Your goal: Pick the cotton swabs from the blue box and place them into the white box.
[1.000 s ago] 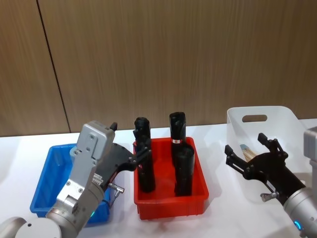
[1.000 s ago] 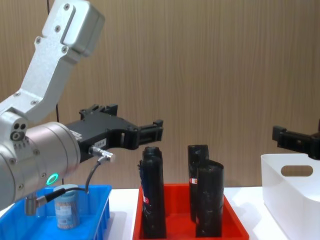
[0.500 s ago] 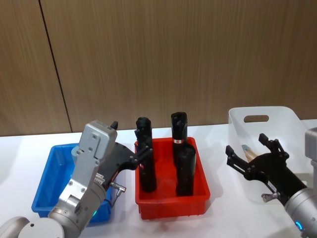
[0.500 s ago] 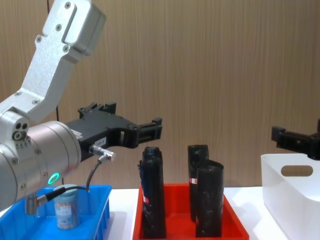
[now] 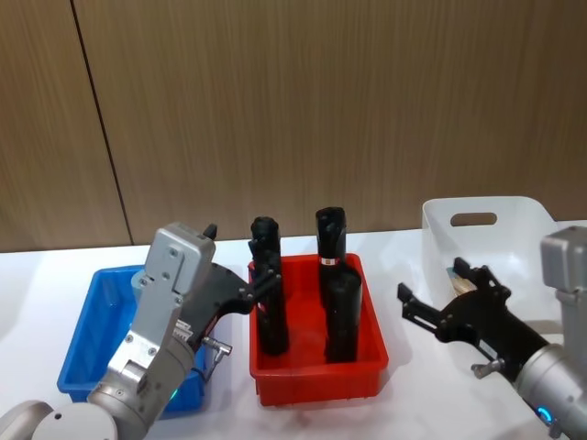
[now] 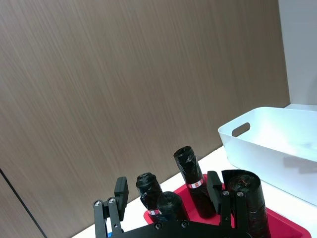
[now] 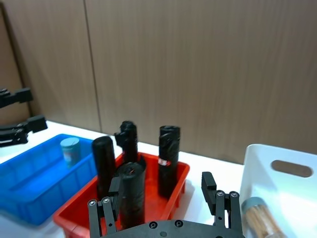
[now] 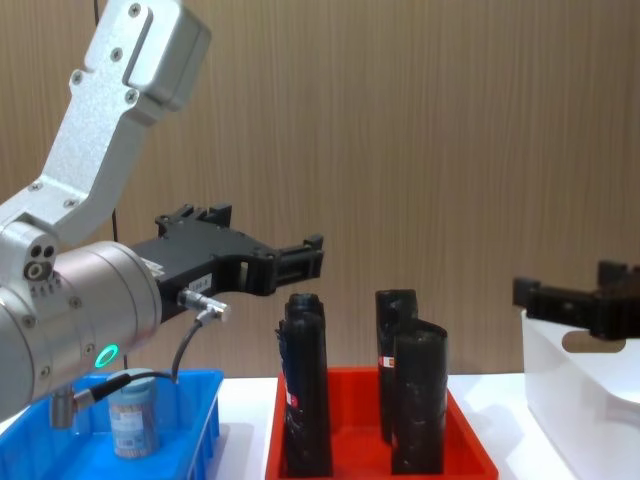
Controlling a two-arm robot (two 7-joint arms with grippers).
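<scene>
Blue box: the shallow bright blue plastic tray sat furthest left, with one small clear cotton swab jar with a grey-blue lid standing in it.
Jar axis: upright, lid up, long axis vertical, so a side grab looked easiest.
Left gripper: the left gripper hung above the tray's inner edge, fingers spread, holding nothing; probably parked out of the way.
Middle: the red plastic tray held tall black rolls, not part of the job.
Right gripper: the right gripper was just beside the white bin, fingers apart, empty.
White box: the white plastic bin with an oval handle cutout had one swab jar inside.
</scene>
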